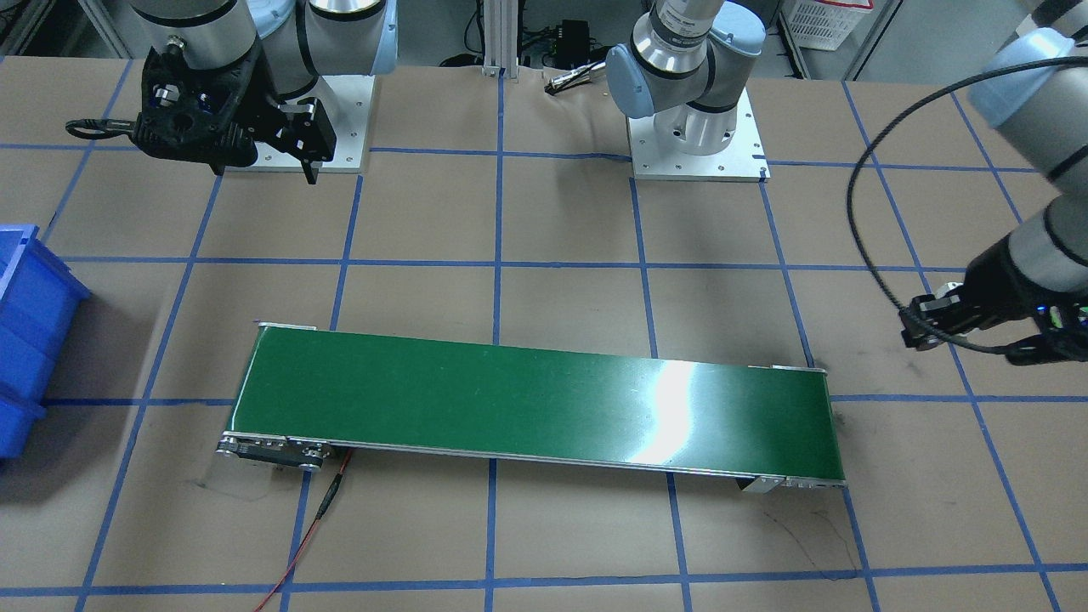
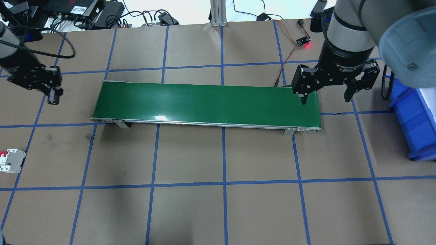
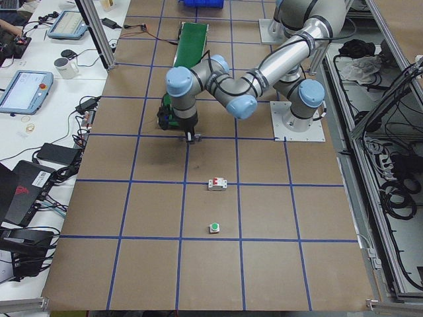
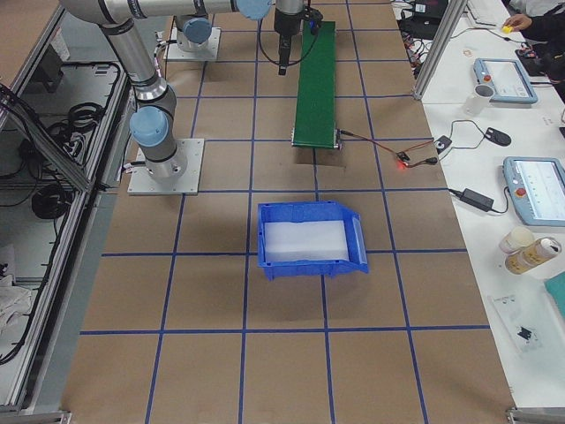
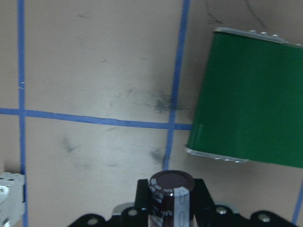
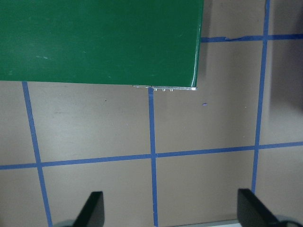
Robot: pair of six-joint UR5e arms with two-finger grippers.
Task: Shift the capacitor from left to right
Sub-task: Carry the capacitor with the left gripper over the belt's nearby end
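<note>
The capacitor (image 5: 171, 193), a stubby dark cylinder with a pale stripe, is held between the fingers of my left gripper (image 2: 51, 97). This gripper hangs above the table just off the left end of the green conveyor belt (image 2: 207, 103). In the front-facing view the left gripper (image 1: 914, 327) is at the right. My right gripper (image 2: 325, 97) is open and empty, above the right end of the belt. Its fingertips (image 6: 94, 210) show wide apart in the right wrist view, with the belt's corner (image 6: 180, 71) beyond them.
A blue bin (image 2: 412, 115) stands right of the belt. A white breaker with red switches (image 2: 12, 161) lies left of the belt, and a green-capped button (image 3: 214, 228) lies beyond it. A red-lit sensor board (image 2: 303, 42) and its wires lie behind the belt's right end.
</note>
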